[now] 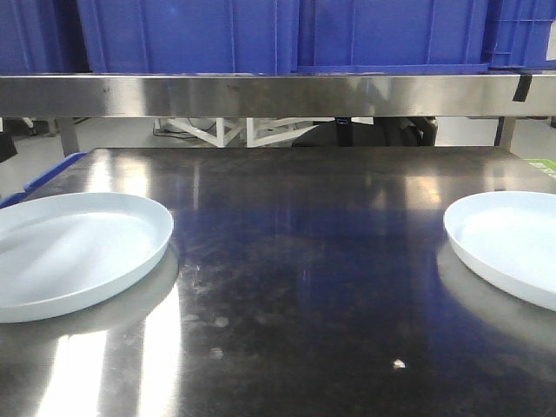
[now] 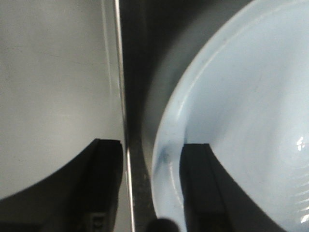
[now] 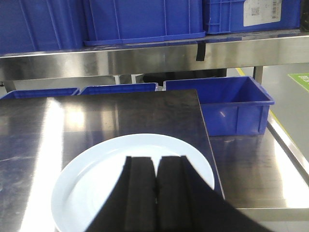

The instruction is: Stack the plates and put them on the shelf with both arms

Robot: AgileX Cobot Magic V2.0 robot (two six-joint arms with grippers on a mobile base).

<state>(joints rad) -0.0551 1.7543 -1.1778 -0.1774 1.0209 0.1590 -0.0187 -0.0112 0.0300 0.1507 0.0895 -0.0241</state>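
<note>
Two pale bluish-white plates lie on the dark steel tabletop, one at the left (image 1: 78, 252) and one at the right (image 1: 512, 248). Neither gripper shows in the front view. My left gripper (image 2: 152, 162) is open and straddles the left plate's (image 2: 241, 111) rim. One finger (image 2: 104, 183) is outside past the table edge and the other is over the plate's inside. My right gripper (image 3: 155, 166) is shut and empty, held over the near part of the right plate (image 3: 91, 183). The steel shelf rail (image 1: 278, 94) runs across the back and also shows in the right wrist view (image 3: 145, 60).
Big blue crates (image 1: 287, 35) sit on the shelf above the rail. An open blue bin (image 3: 231, 104) stands to the right of the tabletop, with more blue bins (image 3: 116, 89) to its left, beyond the tabletop. The table's left edge (image 2: 123, 96) runs close beside the left plate.
</note>
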